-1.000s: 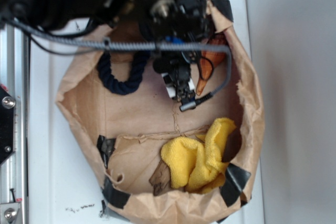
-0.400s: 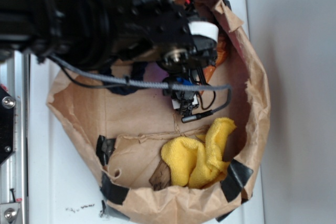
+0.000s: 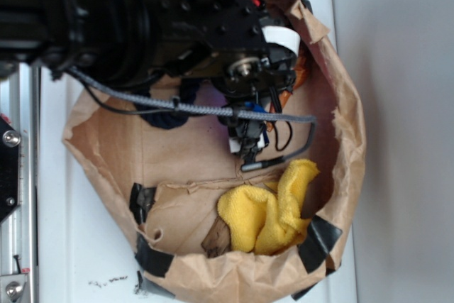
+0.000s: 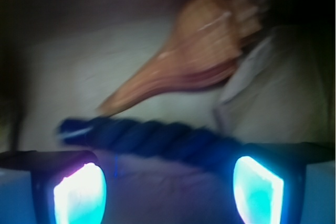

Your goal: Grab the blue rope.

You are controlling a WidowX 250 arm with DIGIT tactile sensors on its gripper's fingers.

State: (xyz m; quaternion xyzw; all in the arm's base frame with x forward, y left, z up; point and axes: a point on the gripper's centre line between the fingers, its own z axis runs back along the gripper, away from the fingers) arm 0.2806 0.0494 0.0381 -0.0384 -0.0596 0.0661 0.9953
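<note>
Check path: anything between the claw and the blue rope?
Nothing visible. In the wrist view the claw is open and the blue rope lies just ahead between its fingers; the orange seashell sits beyond the rope.

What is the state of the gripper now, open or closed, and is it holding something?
Gripper: open, holding nothing; the blue rope lies just beyond its spread fingers, not yet grasped.

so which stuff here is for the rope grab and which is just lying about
For the job:
- rope
- gripper, open, rope lying just ahead of it

Lying about:
- seashell
- yellow cloth
- paper bag holding it all
- grey cable, part of the robot
</note>
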